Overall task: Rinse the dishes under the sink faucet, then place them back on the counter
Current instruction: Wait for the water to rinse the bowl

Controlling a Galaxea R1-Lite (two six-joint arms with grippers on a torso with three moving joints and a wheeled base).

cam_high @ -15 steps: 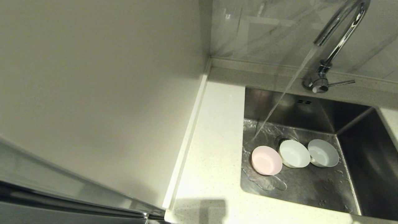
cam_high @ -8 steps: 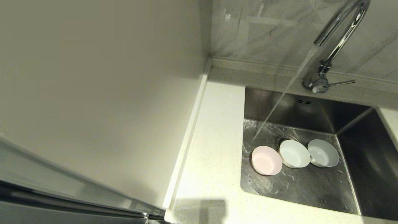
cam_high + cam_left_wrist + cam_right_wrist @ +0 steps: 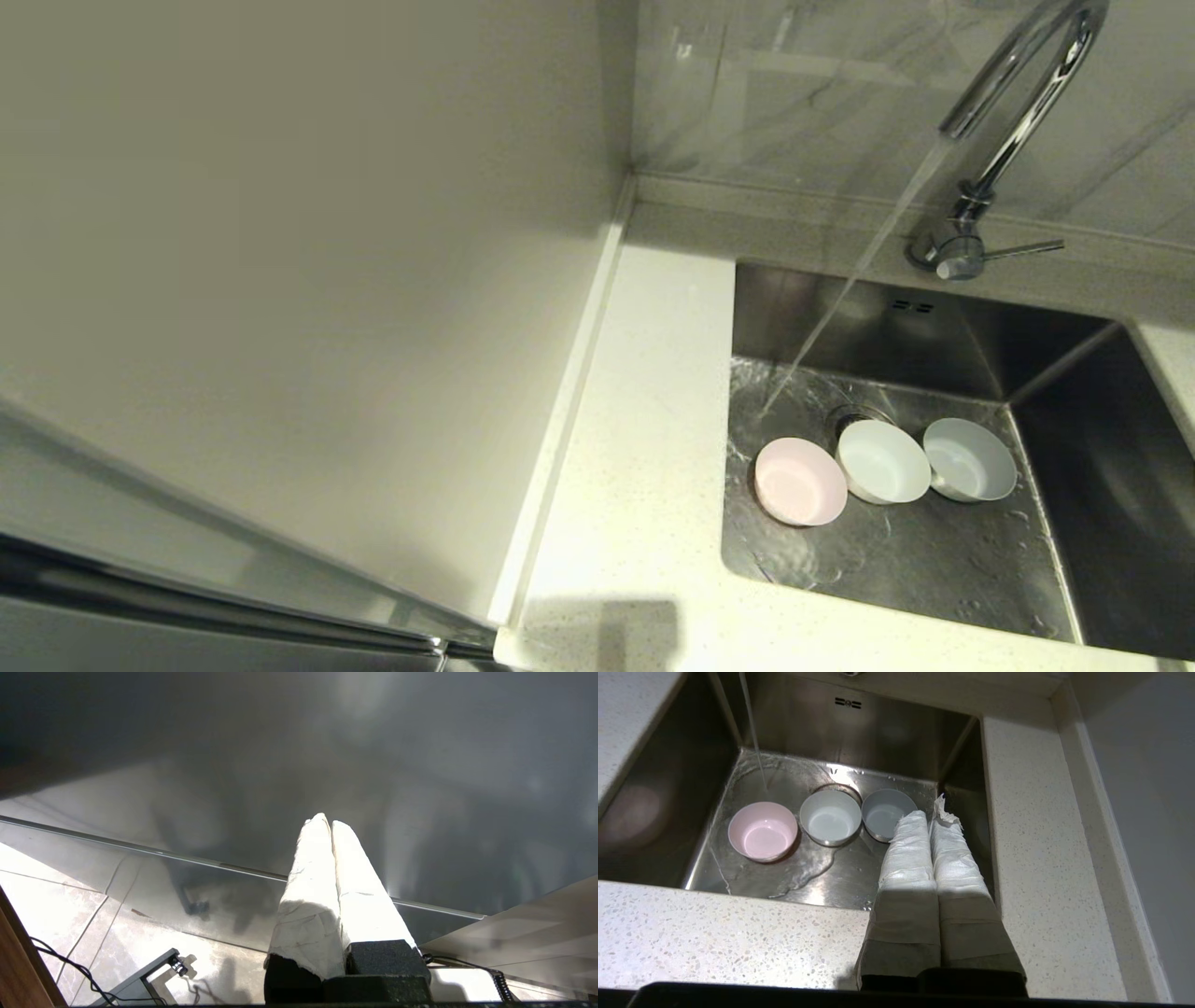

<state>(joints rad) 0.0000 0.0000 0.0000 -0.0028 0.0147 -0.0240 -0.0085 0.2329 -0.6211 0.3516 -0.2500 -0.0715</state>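
Your sink (image 3: 1074, 392) holds three wet, light, slippery bowls in a row: pink bowl (image 3: 800, 481), mint-white bowl (image 3: 883, 460), blue-grey bowl (image 3: 969, 458). Pinch each by its rim. The right pincer (image 3: 931, 812) hovers clenched above the sink; the left pincer (image 3: 327, 821) is clenched, parked away.

There are no words, numbers, labels or signs to read on anything here, in any of the three views.

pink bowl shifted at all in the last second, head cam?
No. The pink bowl sits in the same spot on the sink floor, touching the mint-white bowl by the drain, with the faucet stream landing just behind it as before.
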